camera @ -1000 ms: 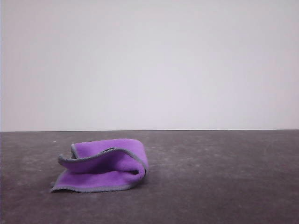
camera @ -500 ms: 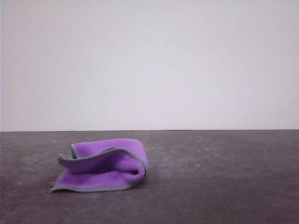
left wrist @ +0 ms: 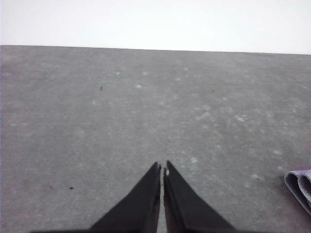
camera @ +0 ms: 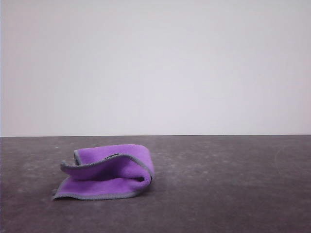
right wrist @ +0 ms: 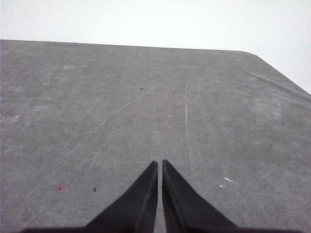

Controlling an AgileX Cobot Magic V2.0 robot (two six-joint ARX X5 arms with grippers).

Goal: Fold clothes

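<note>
One purple cloth [camera: 109,172], grey-hemmed, folded over. One dark grey table [camera: 233,194]. Two black grippers: left gripper [left wrist: 162,167], right gripper [right wrist: 160,164].

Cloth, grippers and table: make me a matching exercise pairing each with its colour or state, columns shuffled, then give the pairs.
Things:
1. cloth
2. left gripper
3. right gripper
4. table

States:
A. dark grey, scuffed surface
B. shut, above bare table, a corner of the cloth close by
C. purple, folded over loosely, grey hem
D. shut, above bare table near a rounded table corner

Pairs: 1-C, 2-B, 3-D, 4-A
</note>
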